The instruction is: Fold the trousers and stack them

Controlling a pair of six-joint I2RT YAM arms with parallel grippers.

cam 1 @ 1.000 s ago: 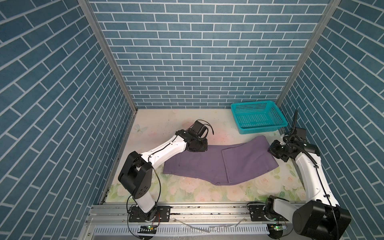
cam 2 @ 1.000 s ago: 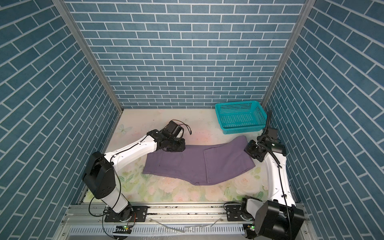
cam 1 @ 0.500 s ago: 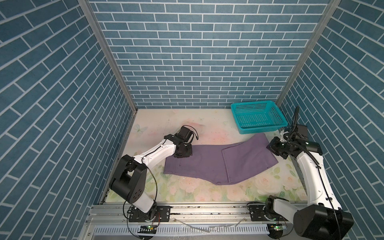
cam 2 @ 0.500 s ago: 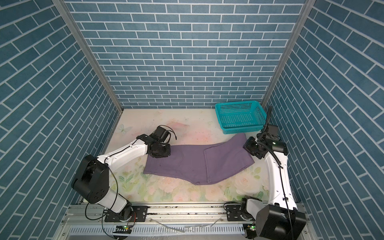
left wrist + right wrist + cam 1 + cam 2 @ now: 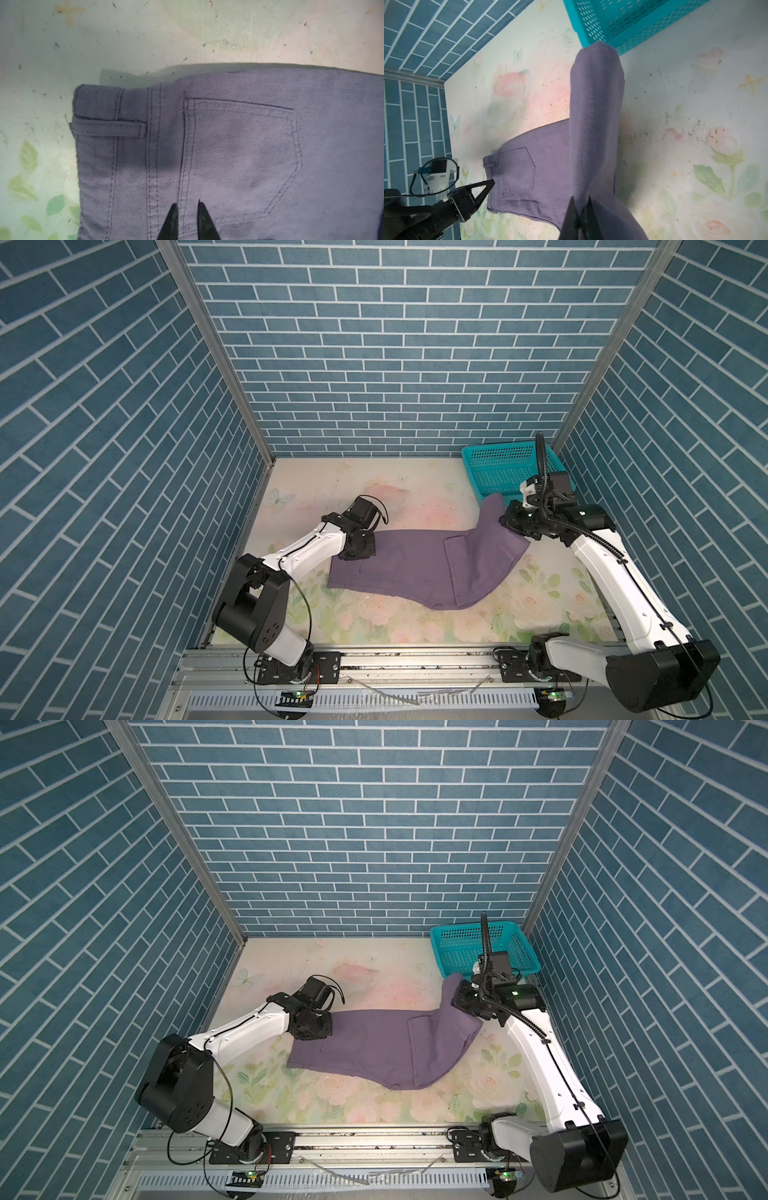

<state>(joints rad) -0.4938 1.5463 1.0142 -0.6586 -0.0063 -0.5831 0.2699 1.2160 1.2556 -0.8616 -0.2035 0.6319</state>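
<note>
Trousers (image 5: pixel 415 568): purple. They lie across the middle of the counter (image 5: pixel 374 489), with the waist at the left and the legs running right. The waist half lies flat with a back pocket (image 5: pixel 239 158) facing up. The right end is lifted off the counter.
Left end effector (image 5: pixel 185 204): it points down over the waist end. In the left wrist view its tips sit at the pocket's stitched edge, a little way in from the waistband. The fingers stand a narrow gap apart with flat cloth showing between them. I cannot tell whether they press on the cloth.
Right end effector (image 5: pixel 580 200): it is closed tight on the trousers and pinches the cloth at the raised right end. From there the cloth slopes down to the flat part.
Raised fold (image 5: pixel 492 510): it stands just left of the right end effector. In both top views its top reaches the near edge of the basket (image 5: pixel 498 472).
Basket: teal plastic, in the far right corner of the counter.
</note>
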